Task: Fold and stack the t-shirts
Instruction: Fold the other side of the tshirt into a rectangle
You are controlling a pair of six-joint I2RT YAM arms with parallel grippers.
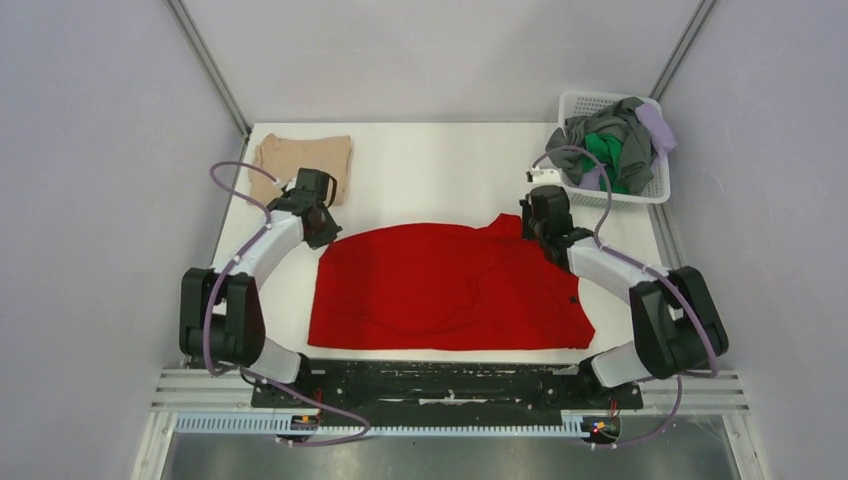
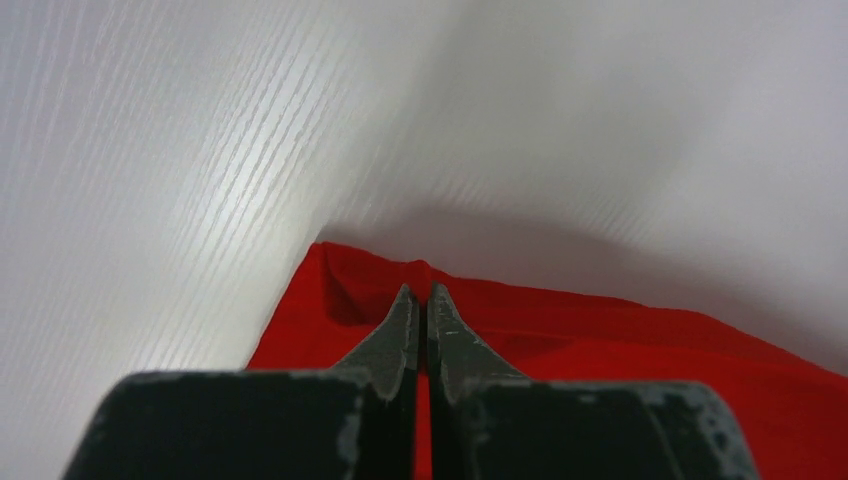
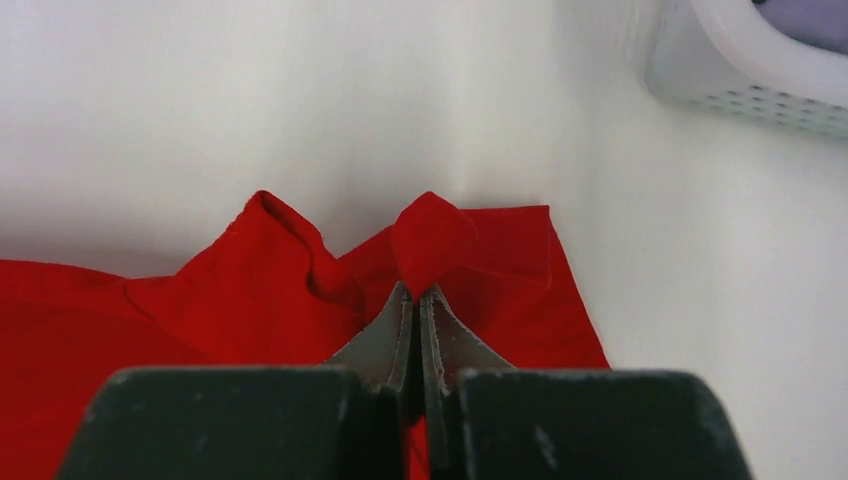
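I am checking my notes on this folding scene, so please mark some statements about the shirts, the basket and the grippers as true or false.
1. The left gripper and the right gripper are both shut on the red t-shirt. True.
2. The beige t-shirt lies in the basket. False: it lies on the table, at the far left corner.
3. The basket holds grey cloth, green cloth and lavender cloth. True.
4. The red t-shirt is stacked on the beige one. False: they lie apart.

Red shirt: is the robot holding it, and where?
Yes. The left tool pinches the red shirt at its far left corner; the right tool pinches a bunched fold near its far right corner.
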